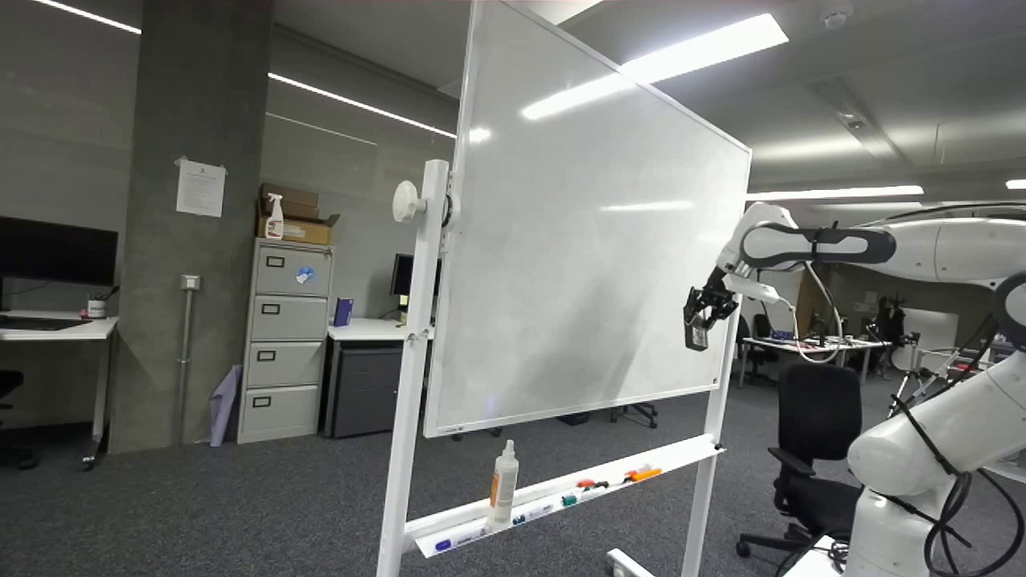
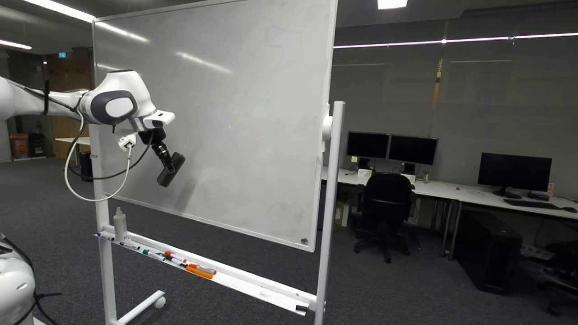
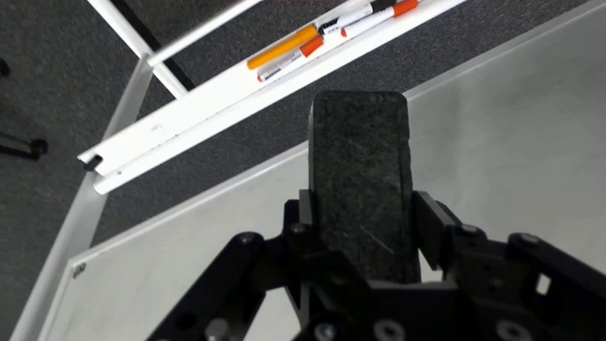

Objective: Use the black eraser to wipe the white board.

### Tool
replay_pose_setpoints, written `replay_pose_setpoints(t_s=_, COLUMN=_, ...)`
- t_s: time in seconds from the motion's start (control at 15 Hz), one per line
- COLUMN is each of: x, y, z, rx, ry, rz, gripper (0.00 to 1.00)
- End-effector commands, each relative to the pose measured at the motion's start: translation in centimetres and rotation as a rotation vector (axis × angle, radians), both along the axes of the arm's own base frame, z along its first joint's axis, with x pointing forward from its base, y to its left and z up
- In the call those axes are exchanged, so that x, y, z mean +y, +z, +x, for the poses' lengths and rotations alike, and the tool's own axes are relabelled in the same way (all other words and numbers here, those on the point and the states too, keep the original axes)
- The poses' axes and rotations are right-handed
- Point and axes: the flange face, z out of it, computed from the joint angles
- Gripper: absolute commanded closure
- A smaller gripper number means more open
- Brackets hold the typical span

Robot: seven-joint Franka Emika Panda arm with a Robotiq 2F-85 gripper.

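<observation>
The black eraser (image 3: 362, 161) is a dark block held between the two fingers of my gripper (image 3: 364, 208) in the wrist view. My gripper (image 1: 710, 306) is shut on the eraser (image 1: 696, 333) in front of the right part of the white board (image 1: 553, 240) in an exterior view. In an exterior view the eraser (image 2: 171, 170) is tilted in the gripper (image 2: 166, 159), before the lower left part of the white board (image 2: 253, 135). A shadow falls on the board beside it. The eraser looks apart from the board. The board (image 3: 189, 265) also fills the lower wrist view.
Below the board runs a white tray (image 2: 266, 291) with several markers (image 2: 198, 270) and a white bottle (image 1: 503, 486). White stand posts (image 1: 413, 361) hold the board at its sides. A black office chair (image 1: 817, 433) stands near the robot base.
</observation>
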Motion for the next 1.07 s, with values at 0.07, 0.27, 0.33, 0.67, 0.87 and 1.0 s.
replay_pose_setpoints(t_s=0.07, x=-1.5, y=-3.7, z=-0.4, rx=0.135, ry=-0.207, rz=0.092, gripper=0.7)
replay_pose_setpoints(t_s=0.27, x=-3.0, y=-5.3, z=-0.4, rx=0.23, ry=-0.325, rz=0.17, gripper=0.7)
replay_pose_setpoints(t_s=0.33, x=-3.5, y=-5.9, z=-0.2, rx=0.262, ry=-0.36, rz=0.2, gripper=0.7)
replay_pose_setpoints(t_s=0.67, x=-4.5, y=-9.8, z=1.0, rx=0.425, ry=-0.52, rz=0.32, gripper=0.7)
replay_pose_setpoints(t_s=0.87, x=-5.1, y=-11.4, z=1.9, rx=0.477, ry=-0.678, rz=0.324, gripper=0.7)
replay_pose_setpoints(t_s=1.0, x=-5.3, y=-11.3, z=2.8, rx=0.474, ry=-0.789, rz=0.353, gripper=0.7)
